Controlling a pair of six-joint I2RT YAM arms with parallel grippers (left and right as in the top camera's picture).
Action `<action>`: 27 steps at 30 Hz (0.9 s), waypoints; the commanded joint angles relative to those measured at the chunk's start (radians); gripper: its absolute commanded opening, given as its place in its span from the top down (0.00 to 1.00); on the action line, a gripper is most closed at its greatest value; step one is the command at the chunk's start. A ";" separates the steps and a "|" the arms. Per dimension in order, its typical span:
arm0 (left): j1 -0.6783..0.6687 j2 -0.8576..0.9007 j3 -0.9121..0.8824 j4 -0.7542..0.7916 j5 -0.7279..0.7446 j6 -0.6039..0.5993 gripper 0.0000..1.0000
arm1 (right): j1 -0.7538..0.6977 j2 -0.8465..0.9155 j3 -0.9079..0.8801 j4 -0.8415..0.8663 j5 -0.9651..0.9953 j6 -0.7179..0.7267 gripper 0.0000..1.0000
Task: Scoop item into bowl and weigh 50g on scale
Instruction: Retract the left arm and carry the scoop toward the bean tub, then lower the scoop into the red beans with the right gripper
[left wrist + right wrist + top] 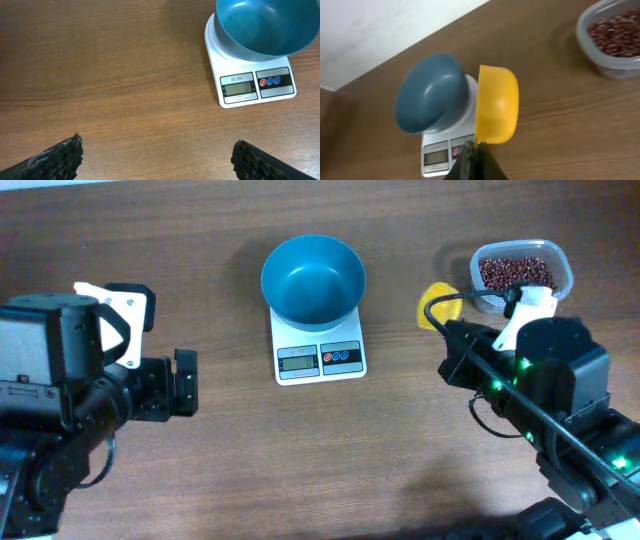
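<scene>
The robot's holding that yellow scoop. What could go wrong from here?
The right hand pinches the yellow plastic scoop by one edge, so it might twist when digging into the reddish-brown beans. Beans could spill between the clear plastic tub and the teal round plastic bowl. That bowl overhangs the white square scale; a bump might shift it.

The teal bowl (265,27) sits on the white scale (250,75); the left tool's fingers (55,160) stand spread wide above bare counter (110,80).

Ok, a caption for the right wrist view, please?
Right pincer grips the yellow scoop; teal bowl on scale, beans in tub.
</scene>
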State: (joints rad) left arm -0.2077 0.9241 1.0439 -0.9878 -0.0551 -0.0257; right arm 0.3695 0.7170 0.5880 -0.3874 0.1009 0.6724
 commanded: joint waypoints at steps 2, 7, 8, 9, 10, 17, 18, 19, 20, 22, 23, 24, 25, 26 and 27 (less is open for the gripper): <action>0.006 0.000 0.017 -0.002 0.014 0.013 0.01 | -0.006 -0.014 0.018 0.110 -0.056 -0.169 0.96; 0.006 0.000 0.017 -0.002 0.014 0.013 0.01 | -0.006 0.004 0.018 0.089 -0.041 -0.265 0.96; 0.006 0.000 0.017 -0.002 0.014 0.013 0.01 | -0.006 0.014 0.018 0.088 -0.033 -0.265 0.96; 0.006 0.000 0.017 -0.002 0.014 0.013 0.01 | -0.006 0.028 0.018 0.089 -0.029 -0.265 0.96; 0.006 0.000 0.017 -0.002 0.014 0.013 0.01 | -0.006 0.040 0.018 0.089 -0.028 -0.264 0.96; 0.006 0.000 0.017 -0.002 0.014 0.013 0.01 | -0.067 0.160 0.112 0.085 0.013 -0.158 0.96; 0.006 0.000 0.017 -0.002 0.014 0.013 0.01 | -0.085 0.178 0.130 0.076 0.000 -0.159 0.96; 0.006 0.000 0.017 -0.002 0.014 0.013 0.01 | -0.108 0.198 0.151 0.049 0.000 -0.168 0.96; 0.006 0.000 0.017 -0.002 0.014 0.013 0.01 | -0.123 0.209 0.168 0.018 0.000 -0.184 0.96; 0.006 0.000 0.017 -0.002 0.014 0.013 0.01 | -0.167 0.225 0.218 -0.072 0.001 -0.270 0.96; 0.006 0.000 0.017 -0.002 0.014 0.013 0.01 | -0.201 0.230 0.252 -0.126 0.001 -0.311 0.96; 0.006 0.000 0.017 -0.002 0.014 0.013 0.01 | -0.227 0.232 0.273 -0.157 0.001 -0.334 0.96; 0.006 0.000 0.017 -0.002 0.014 0.013 0.01 | -0.263 0.232 0.295 -0.186 0.000 -0.380 0.96; 0.006 0.000 0.017 -0.002 0.014 0.013 0.01 | -0.285 0.232 0.309 -0.211 0.001 -0.415 0.96; 0.006 0.000 0.017 -0.002 0.014 0.013 0.01 | -0.306 0.232 0.317 -0.241 0.006 -0.472 0.96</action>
State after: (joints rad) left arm -0.2077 0.9241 1.0439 -0.9882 -0.0551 -0.0257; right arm 0.1047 0.9493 0.8639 -0.5903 0.0925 0.3332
